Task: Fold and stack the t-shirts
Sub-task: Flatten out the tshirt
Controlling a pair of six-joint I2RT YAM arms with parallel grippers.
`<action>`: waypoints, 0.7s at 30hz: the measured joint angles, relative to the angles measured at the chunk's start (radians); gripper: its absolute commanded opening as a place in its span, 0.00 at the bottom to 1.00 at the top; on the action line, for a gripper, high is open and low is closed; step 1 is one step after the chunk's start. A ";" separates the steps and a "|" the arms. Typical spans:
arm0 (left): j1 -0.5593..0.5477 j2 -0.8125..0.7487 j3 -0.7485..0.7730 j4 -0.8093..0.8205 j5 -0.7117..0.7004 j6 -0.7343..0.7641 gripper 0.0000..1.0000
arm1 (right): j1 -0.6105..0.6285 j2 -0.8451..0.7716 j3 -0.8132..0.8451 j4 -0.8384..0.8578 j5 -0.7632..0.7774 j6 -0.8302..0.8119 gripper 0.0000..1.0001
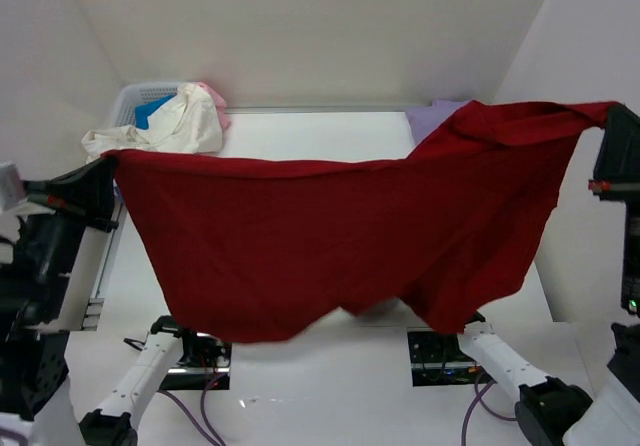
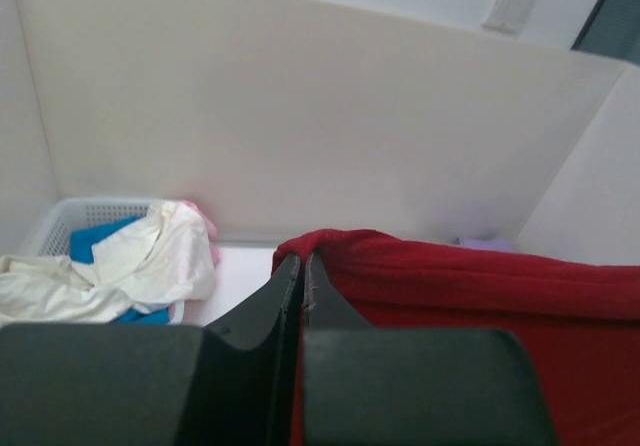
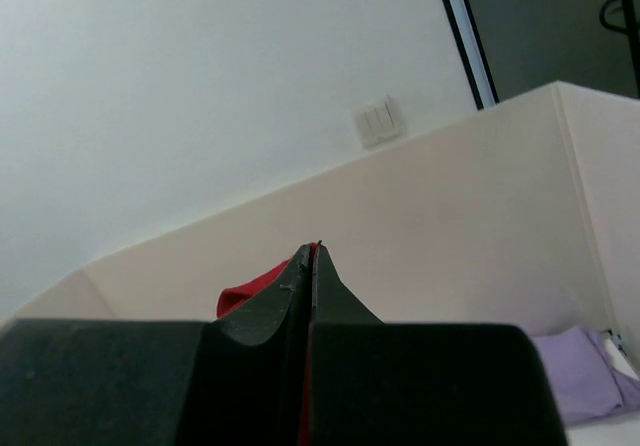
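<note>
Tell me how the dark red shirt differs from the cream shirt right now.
The dark red shirt hangs spread out in the air; the cream shirt lies crumpled. The dark red shirt is pinched at both ends by the left end effector and right end effector; the cream shirt is untouched, draped over the basket rim. Both are unfolded.

Overhead, I see the hanging shirt strung above the table, pinched by my left gripper at nine o'clock and my right gripper at two (right end higher). Behind it, the basket sits at eleven with a shirt heap spilling over its near rim. A flat shirt lies on the table at one.
</note>
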 measured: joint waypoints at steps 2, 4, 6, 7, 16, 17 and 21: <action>0.000 0.031 -0.032 0.011 0.000 0.000 0.00 | 0.000 0.036 -0.005 0.005 0.003 -0.003 0.00; 0.000 0.063 -0.063 0.016 0.000 0.000 0.00 | 0.000 0.089 -0.049 0.016 0.003 -0.005 0.00; 0.000 0.108 -0.108 0.035 -0.004 0.000 0.00 | 0.000 0.134 -0.097 0.028 0.003 -0.010 0.00; 0.000 0.139 -0.125 0.046 -0.006 -0.001 0.00 | 0.000 0.175 -0.134 0.033 0.003 -0.015 0.00; 0.000 0.455 -0.256 0.177 -0.017 0.000 0.00 | 0.000 0.449 -0.384 0.117 0.000 -0.027 0.00; 0.000 0.482 -0.261 0.186 -0.017 0.000 0.00 | 0.000 0.458 -0.389 0.123 0.000 -0.027 0.00; 0.000 0.613 -0.253 0.246 -0.018 0.000 0.00 | -0.006 0.546 -0.355 0.196 0.003 -0.031 0.00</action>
